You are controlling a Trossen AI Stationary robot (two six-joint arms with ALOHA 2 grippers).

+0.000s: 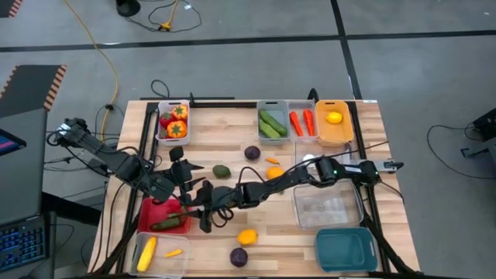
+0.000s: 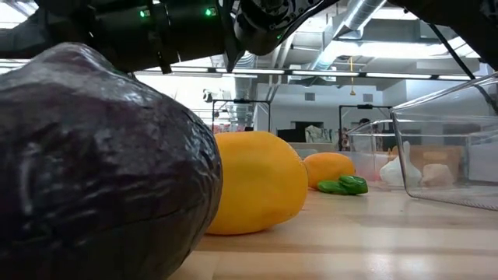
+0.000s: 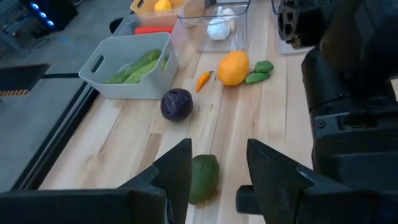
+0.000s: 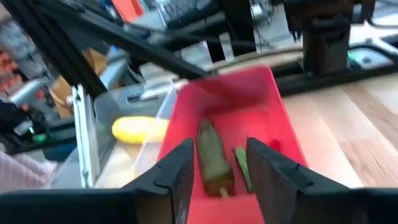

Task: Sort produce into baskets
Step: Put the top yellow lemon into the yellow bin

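My right gripper [image 4: 219, 149] reaches across the table from the right and stands open over the right end of the red basket [image 1: 155, 211]. A green cucumber [image 4: 213, 158] lies on the basket's floor beyond the fingers, with a thin green piece [image 4: 241, 168] beside it. Neither finger touches them. My left gripper [image 3: 219, 152] hovers open at mid-left [image 1: 188, 175], above the table. A dark green fruit [image 3: 203, 177] lies on the wood beyond its fingers.
Along the far edge stand baskets of bell peppers [image 1: 173, 122], cucumbers [image 1: 271, 122], carrots [image 1: 303, 122] and a lemon [image 1: 334, 118]. A clear basket [image 1: 327, 205] and a teal one [image 1: 346, 248] stand at the right. Corn [image 1: 146, 253] lies in a white basket near left. Loose produce [image 1: 246, 236] lies mid-table.
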